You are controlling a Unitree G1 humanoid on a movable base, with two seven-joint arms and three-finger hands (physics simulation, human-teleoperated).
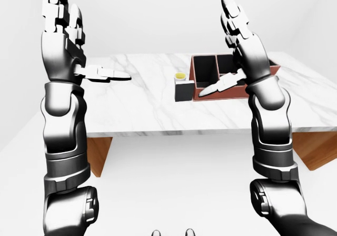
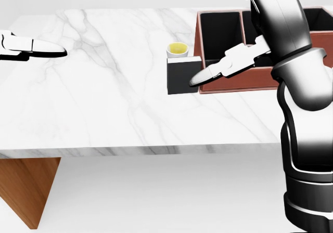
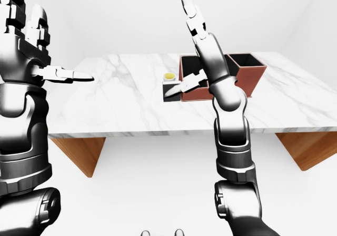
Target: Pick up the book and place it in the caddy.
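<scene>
both arms are raised upright short of the marble desk (image 2: 119, 87), so the task looks to be at its very start: nothing is held and the reach has not begun. the left hand (image 1: 63, 25) has its fingers spread wide, thumb sticking out sideways over the desk's left part; the right hand (image 1: 239, 33) is likewise wide, holding nothing, its thumb hanging over the caddy's near wall.

the book (image 2: 183, 75), a dark upright block, stands on the desk just beside the left wall of the reddish-brown caddy (image 2: 198, 56); whether they touch i cannot tell. a small cup of yellow liquid (image 2: 177, 49) sits right above it in the head view.

next, the right hand probably has to drop toward the book and close round it, then lift it over the wall into a dark compartment. the cup stands close enough to be knocked.
</scene>
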